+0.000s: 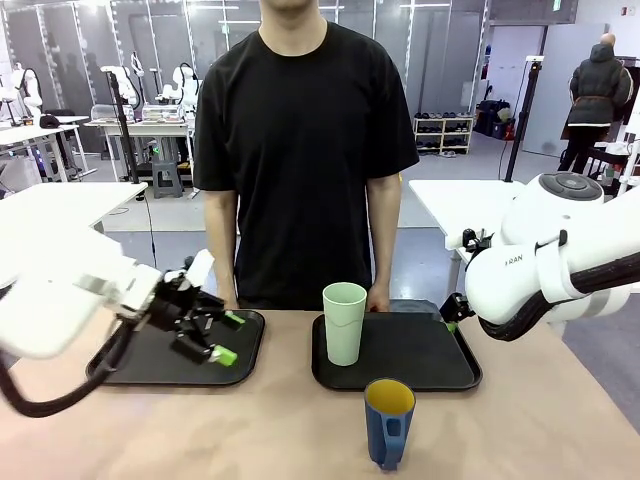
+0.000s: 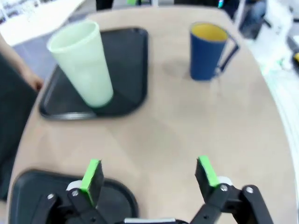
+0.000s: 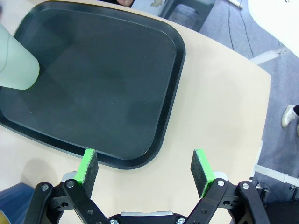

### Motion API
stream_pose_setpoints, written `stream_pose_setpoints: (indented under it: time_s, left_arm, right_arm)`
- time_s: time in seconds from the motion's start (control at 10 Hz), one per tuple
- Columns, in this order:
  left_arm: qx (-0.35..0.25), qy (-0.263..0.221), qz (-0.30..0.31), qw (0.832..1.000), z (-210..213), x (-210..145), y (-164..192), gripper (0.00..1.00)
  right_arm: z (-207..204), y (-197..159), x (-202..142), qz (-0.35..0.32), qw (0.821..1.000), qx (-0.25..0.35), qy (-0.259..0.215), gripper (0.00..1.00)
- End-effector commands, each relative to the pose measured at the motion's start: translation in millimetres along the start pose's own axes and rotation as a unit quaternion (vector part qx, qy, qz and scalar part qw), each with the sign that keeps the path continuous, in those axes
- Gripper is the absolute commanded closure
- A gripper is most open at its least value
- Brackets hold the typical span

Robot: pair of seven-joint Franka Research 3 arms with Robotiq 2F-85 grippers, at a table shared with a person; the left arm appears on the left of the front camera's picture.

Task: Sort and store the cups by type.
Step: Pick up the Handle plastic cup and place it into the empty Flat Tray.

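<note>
Left gripper (image 1: 228,338) hangs over the near-right part of a black tray (image 1: 140,362) at the lower left of the front view, jaws wide apart and holding nothing. In its wrist view the green-padded fingers (image 2: 92,173) frame bare table (image 2: 173,135), with that tray's corner (image 2: 32,191) at the bottom left.

Right gripper (image 3: 145,163) is likewise spread wide and empty, hovering by the edge of a second black tray (image 3: 103,79) that fills the upper left of its wrist view.

The pale green tumbler (image 1: 344,322) stands upright on the front-left corner of this second tray (image 1: 425,350), centre of the front view. The dark blue mug (image 1: 389,420), yellow inside, stands upright on the table (image 1: 270,430) just below that tray, bottom centre, apart from the tumbler, its handle turned toward the bottom edge. A person (image 1: 300,150) in a black T-shirt stands behind the table, upper centre.
</note>
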State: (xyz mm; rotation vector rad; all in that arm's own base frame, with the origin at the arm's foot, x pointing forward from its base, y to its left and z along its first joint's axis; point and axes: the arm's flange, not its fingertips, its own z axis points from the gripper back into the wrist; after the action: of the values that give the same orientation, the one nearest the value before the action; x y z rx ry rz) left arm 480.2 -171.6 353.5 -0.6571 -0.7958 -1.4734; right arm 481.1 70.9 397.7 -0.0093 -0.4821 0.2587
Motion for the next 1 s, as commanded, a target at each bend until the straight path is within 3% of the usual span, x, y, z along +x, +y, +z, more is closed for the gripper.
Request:
stream_pose_setpoints:
  time_s: [0.0,0.3,0.6,0.9]
  left_arm:
    - [-0.006,0.069,0.026,0.997,39.4,-6.5,-32.0,0.0]
    - [-0.014,0.159,0.055,0.986,100.1,-29.8,-69.7,0.0]
    - [-0.049,0.206,0.064,0.975,115.7,-33.0,-78.6,0.0]
    - [-0.032,0.196,0.058,0.978,111.1,-45.9,-80.3,0.0]
  right_arm:
    - [0.0,-0.1,-1.4,0.002,1.0,-0.001,-0.001,0.0]
    - [0.0,-0.1,-1.4,0.002,1.0,-0.001,-0.001,0.0]
    - [0.0,-0.1,-1.4,0.002,1.0,-0.001,-0.001,0.0]
    - [0.0,-0.1,-1.4,0.002,1.0,-0.001,-0.001,0.0]
